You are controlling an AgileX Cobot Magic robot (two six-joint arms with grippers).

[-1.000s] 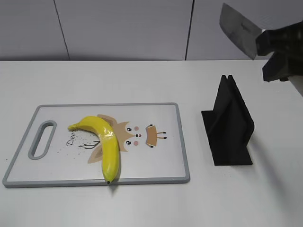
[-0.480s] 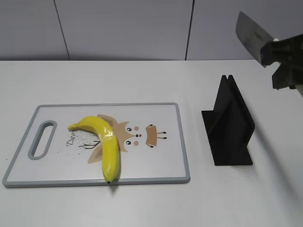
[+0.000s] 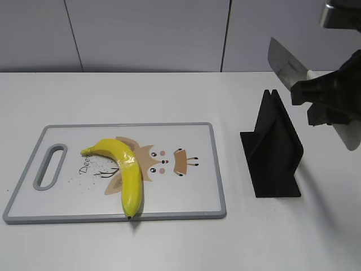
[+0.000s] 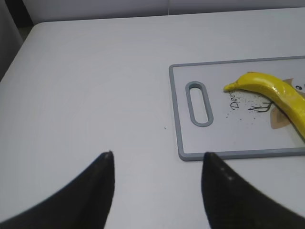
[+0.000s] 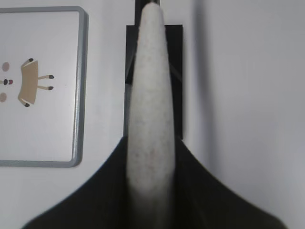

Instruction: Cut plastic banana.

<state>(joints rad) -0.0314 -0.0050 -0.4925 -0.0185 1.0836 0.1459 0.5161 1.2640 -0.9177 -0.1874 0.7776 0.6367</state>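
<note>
The plastic banana (image 3: 127,169), glossy yellow with a dark tip, lies whole on the cutting board (image 3: 186,192), curving toward its front edge. It also shows at the right edge of the left wrist view (image 4: 276,93). My right gripper (image 3: 321,101) is shut on the white handle (image 5: 150,95) of a knife. The knife blade (image 3: 285,63) is in the air just above the black knife stand (image 3: 273,149). My left gripper (image 4: 157,157) is open and empty over bare table, left of the board's handle end (image 4: 181,119). It is out of the exterior view.
The knife stand (image 5: 178,86) sits on the table right of the board, directly under the knife handle in the right wrist view. The white board has a grey rim, a handle slot (image 3: 51,166) and a cartoon print. A grey wall runs behind the table.
My right gripper has come down with the knife, from high at the upper right to just above the stand. The banana and board have not moved.
</note>
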